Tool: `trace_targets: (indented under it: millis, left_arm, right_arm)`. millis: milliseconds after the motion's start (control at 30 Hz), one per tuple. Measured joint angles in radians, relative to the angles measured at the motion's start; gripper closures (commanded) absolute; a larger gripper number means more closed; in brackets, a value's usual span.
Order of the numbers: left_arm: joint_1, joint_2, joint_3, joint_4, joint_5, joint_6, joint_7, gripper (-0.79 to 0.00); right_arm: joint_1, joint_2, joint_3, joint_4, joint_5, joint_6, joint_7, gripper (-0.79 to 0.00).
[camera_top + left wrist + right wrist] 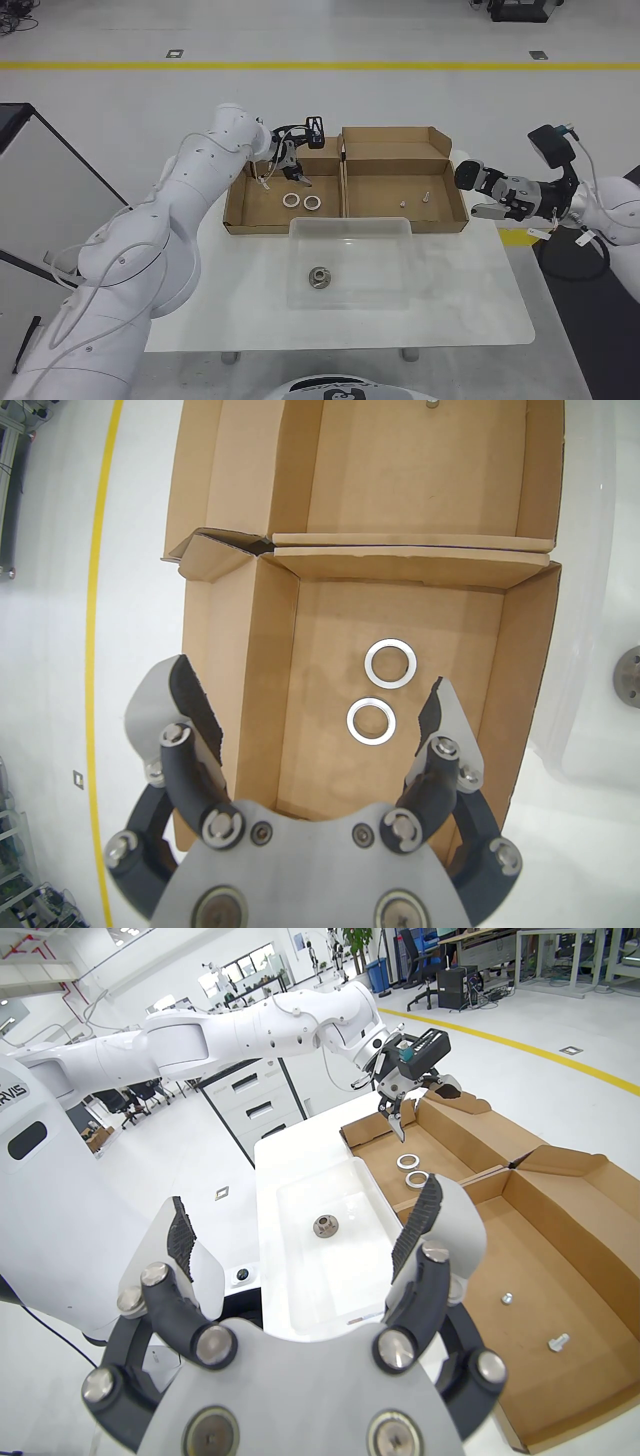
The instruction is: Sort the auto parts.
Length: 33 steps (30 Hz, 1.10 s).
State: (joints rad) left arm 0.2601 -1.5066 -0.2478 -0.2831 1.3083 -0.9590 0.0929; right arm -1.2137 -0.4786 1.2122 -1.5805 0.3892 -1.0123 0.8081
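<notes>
Two silver rings (290,200) (313,203) lie in the left cardboard box (240,208); in the left wrist view the rings (390,663) (371,720) sit just beyond my left gripper (310,687). That gripper (297,172) hangs open above the box's back part, with nothing in it. Two bolts (424,197) (403,203) rest in the right cardboard box (455,205), seen again as bolts (558,1342) (506,1298). A grey flanged hub (318,276) lies in the clear plastic tray (395,292). My right gripper (466,176) is open and empty, off the table's right edge (305,1213).
The two boxes stand side by side at the back of the white table (470,300), with the tray in front of them. A white cabinet with drawers (255,1103) stands beyond the table's left side. Bare tabletop lies left and right of the tray.
</notes>
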Motion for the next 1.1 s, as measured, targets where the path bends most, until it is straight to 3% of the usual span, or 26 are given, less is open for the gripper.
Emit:
trace_targets:
  millis: [167, 300, 533, 833, 1100]
  left_arm:
    - [0.003, 0.001, 0.0, -0.022, 0.008, 0.005, -0.031, -0.785]
    - [-0.018, 0.013, -0.008, -0.071, 0.014, -0.047, -0.067, -0.785]
    - [-0.017, 0.073, -0.005, -0.235, -0.002, -0.053, -0.082, -0.785]
    - [0.004, 0.221, -0.007, -0.6, -0.181, -0.053, -0.332, -0.785]
    - [0.072, 0.367, -0.088, -0.949, -0.377, -0.041, -0.644, -0.785]
  right_arm:
    - [0.0, 0.0, 0.0, 0.0, 0.0, 0.0, 0.0, -0.785]
    - [0.0, 0.0, 0.0, 0.0, 0.0, 0.0, 0.0, -0.785]
    - [0.0, 0.0, 0.0, 0.0, 0.0, 0.0, 0.0, -0.785]
    - [0.0, 0.0, 0.0, 0.0, 0.0, 0.0, 0.0, -0.785]
    - [0.0, 0.0, 0.0, 0.0, 0.0, 0.0, 0.0, -0.785]
